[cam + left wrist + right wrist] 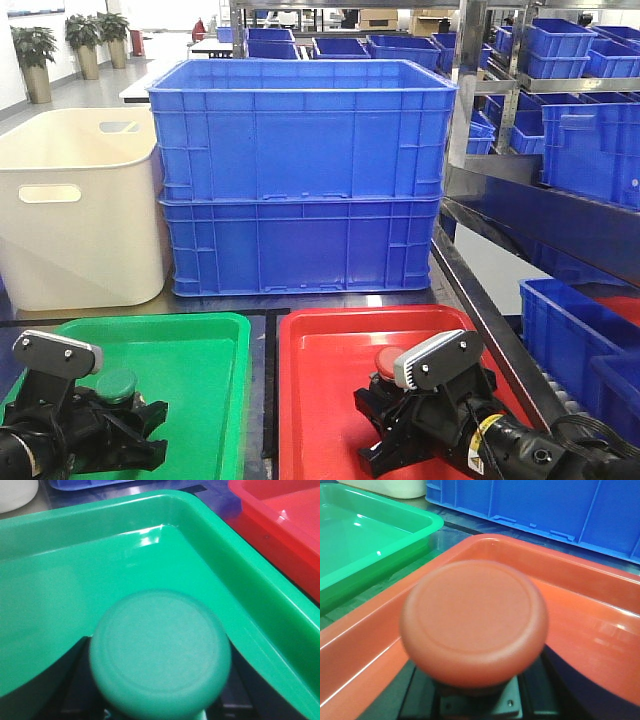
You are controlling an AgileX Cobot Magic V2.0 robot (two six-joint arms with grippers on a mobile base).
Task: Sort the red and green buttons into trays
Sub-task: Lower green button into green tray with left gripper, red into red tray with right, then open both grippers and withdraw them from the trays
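My left gripper is shut on a green button and holds it over the green tray. In the left wrist view the green button fills the lower middle, above the green tray's floor. My right gripper is shut on a red button and holds it over the red tray. In the right wrist view the red button sits large at the centre, over the red tray. The fingers are mostly hidden behind the buttons.
Two stacked blue crates stand behind the trays. A cream bin stands at the back left. Shelving with several blue bins runs along the right. The green tray's corner shows in the right wrist view.
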